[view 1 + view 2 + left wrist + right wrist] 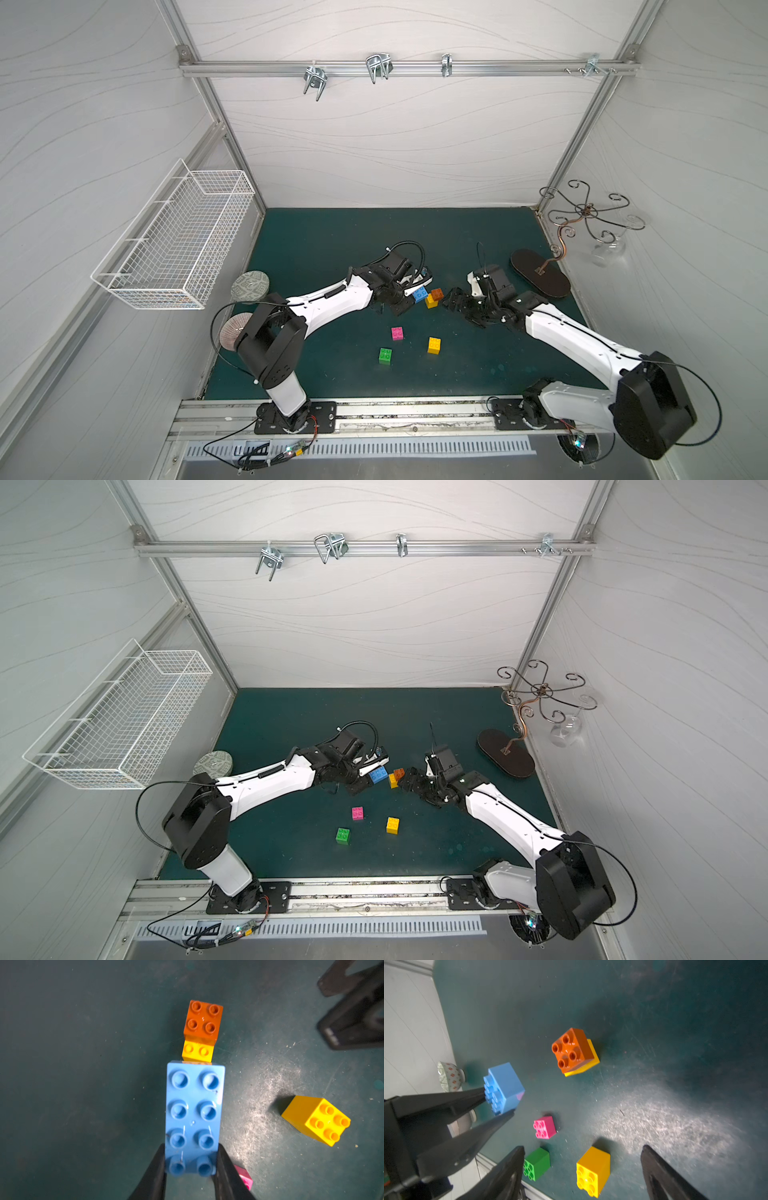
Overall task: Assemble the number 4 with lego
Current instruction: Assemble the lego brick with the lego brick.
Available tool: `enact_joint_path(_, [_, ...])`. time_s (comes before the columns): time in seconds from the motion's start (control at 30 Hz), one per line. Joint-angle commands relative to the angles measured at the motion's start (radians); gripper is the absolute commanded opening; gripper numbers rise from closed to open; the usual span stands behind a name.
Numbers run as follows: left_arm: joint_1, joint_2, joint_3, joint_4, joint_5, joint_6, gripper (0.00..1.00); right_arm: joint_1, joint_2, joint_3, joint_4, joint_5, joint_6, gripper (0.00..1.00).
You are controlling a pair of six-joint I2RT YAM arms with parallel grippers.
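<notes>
Your work surface is a dark green mat, and your landmark on it is the stack near its middle: a yellow brick flat on the mat with an orange one pressed on, offset so two yellow studs stay bare. Toward the robot from the stack you have three loose bricks, studs up and apart from each other: a pink brick to the left, a yellow brick about straight on, and a green brick farthest. A pale scuffed patch lies between the stack and the yellow brick. Right of the stack sits an oval stand base. Far left of the stack, at the mat's edge, you see a patterned bowl and a ribbed bowl.
</notes>
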Motion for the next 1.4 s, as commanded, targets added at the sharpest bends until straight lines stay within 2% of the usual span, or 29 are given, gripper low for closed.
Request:
enact_joint_path(0.0, [0.0,0.025,0.05,0.014,0.05,0.057,0.0,0.01,0.021,-0.023,0.129,0.043,0.061,0.86])
enact_joint_path(0.47, [0.013,0.109,0.107,-0.022,0.061,0.139,0.0,0.027,0.09,-0.088,0.332,0.068,0.132,0.81])
enact_joint_path(0.97, [0.016,0.135,0.111,-0.012,0.033,0.162,0.0,0.064,0.106,-0.166,0.504,0.105,0.195,0.74])
enact_joint_path(1.37, [0.018,0.148,0.118,-0.001,0.008,0.177,0.0,0.091,0.137,-0.166,0.546,0.126,0.208,0.73])
